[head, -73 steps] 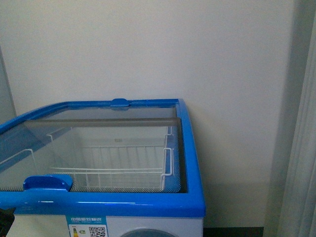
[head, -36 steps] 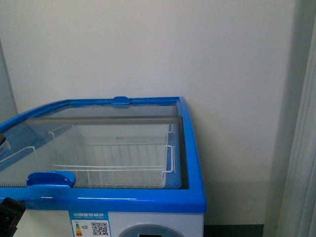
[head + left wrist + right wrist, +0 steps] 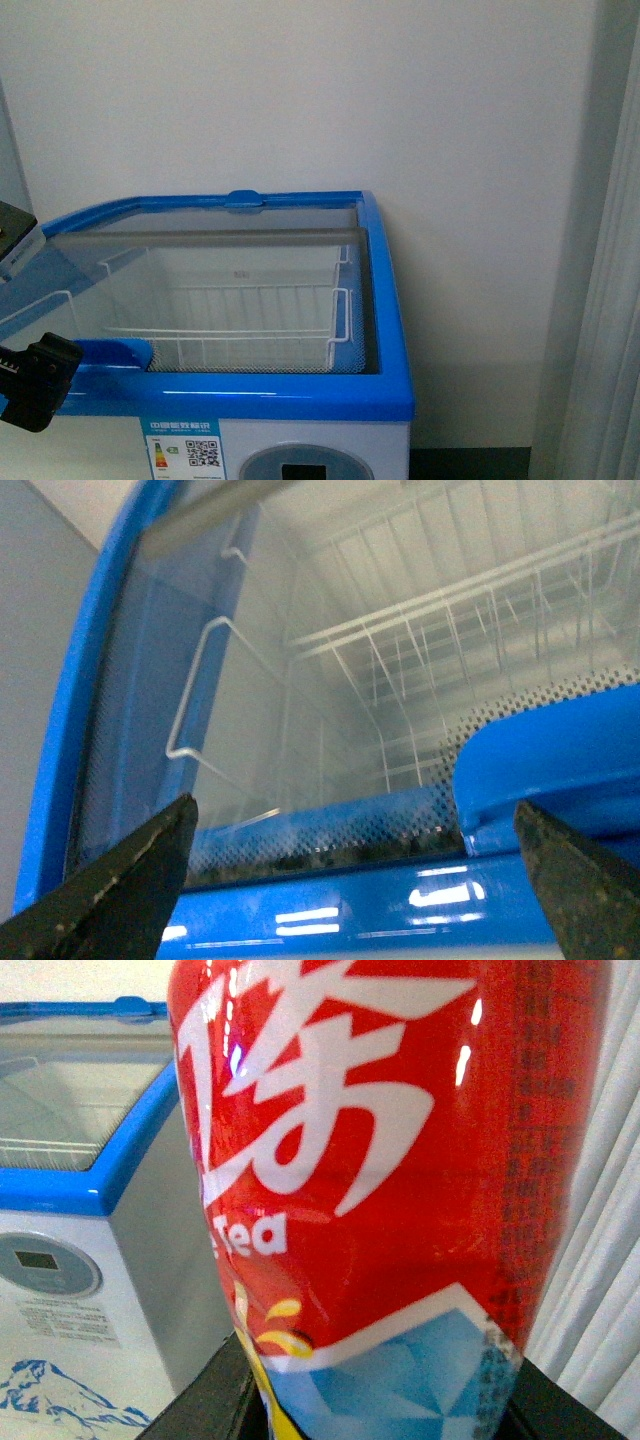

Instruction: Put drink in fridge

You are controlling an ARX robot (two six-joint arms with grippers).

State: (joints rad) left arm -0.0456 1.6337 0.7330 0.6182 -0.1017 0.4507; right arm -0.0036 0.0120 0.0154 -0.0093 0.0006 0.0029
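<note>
The fridge (image 3: 300,395) is a white chest cooler with a blue top rim, standing against the wall. Its white wire basket (image 3: 240,330) shows through the sliding glass lid (image 3: 210,270). My left gripper (image 3: 35,385) hangs at the front left corner, level with the rim. In the left wrist view the gripper (image 3: 350,900) is open, its dark fingertips (image 3: 120,890) spread before the blue rim (image 3: 330,920) and the lid's blue handle (image 3: 550,760). My right gripper (image 3: 385,1415) is shut on the drink (image 3: 380,1160), whose red label with white characters fills that view. The right gripper is out of the front view.
A pale wall stands right behind the fridge. A light curtain (image 3: 610,300) hangs at the right, also seen as a curtain (image 3: 610,1220) beyond the drink. The fridge (image 3: 70,1180) stands some way off in the right wrist view.
My left gripper has risen into the front view at the lower left, up to the fridge's front rim by the lid handle. The fridge sits slightly higher in the picture.
</note>
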